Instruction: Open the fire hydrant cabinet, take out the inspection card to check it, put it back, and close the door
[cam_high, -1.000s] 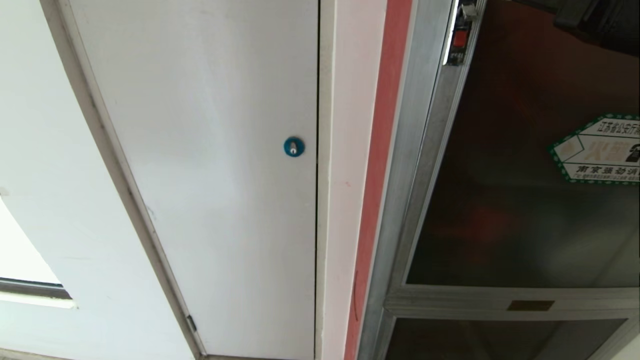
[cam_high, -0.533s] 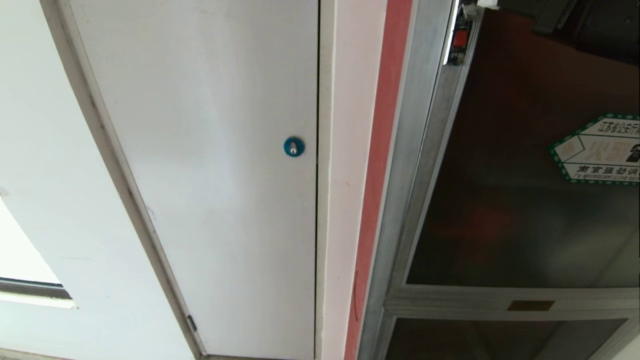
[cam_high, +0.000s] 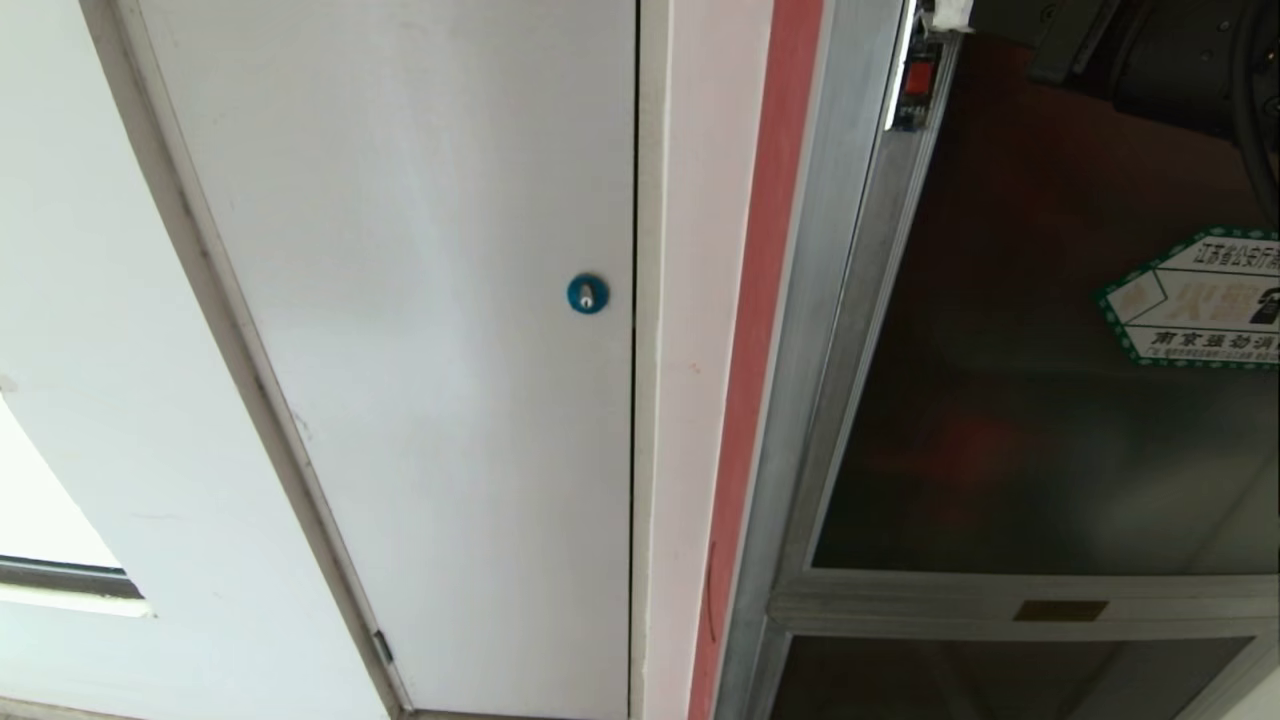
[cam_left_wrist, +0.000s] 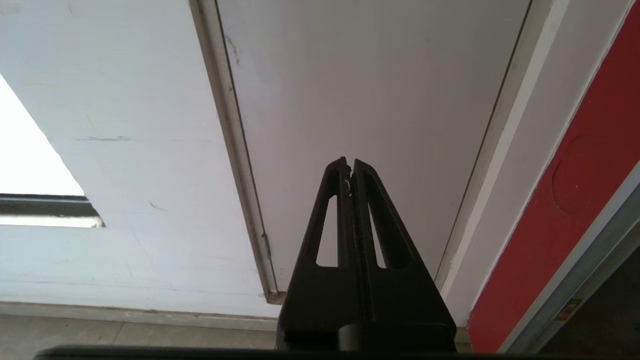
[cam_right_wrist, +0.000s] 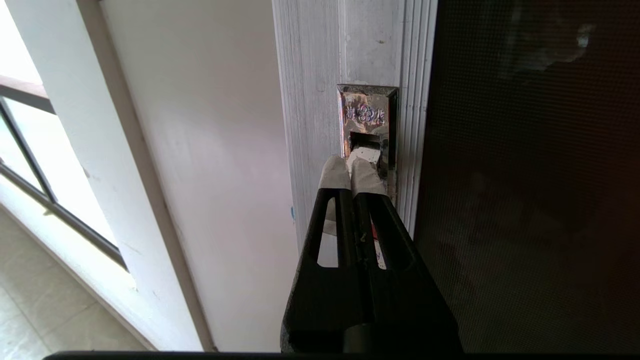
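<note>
Right gripper (cam_right_wrist: 351, 167) at the recessed latch of the silver metal-framed dark tinted glass door (cam_high: 1020, 330), door seen closed.

Fingers are pressed together, nothing held; the padded tips (cam_right_wrist: 334, 172) are set just in front of the small shiny metal latch plate (cam_right_wrist: 367, 120) in the door's silver frame strip, whose long axis runs upright. The latch lies straight ahead of the tips, so a short push into the recess is judged next. Left gripper (cam_left_wrist: 350, 167) is clenched empty, parked before the plain white panel door (cam_left_wrist: 370, 90), well apart. Inspection card is not visible.
</note>
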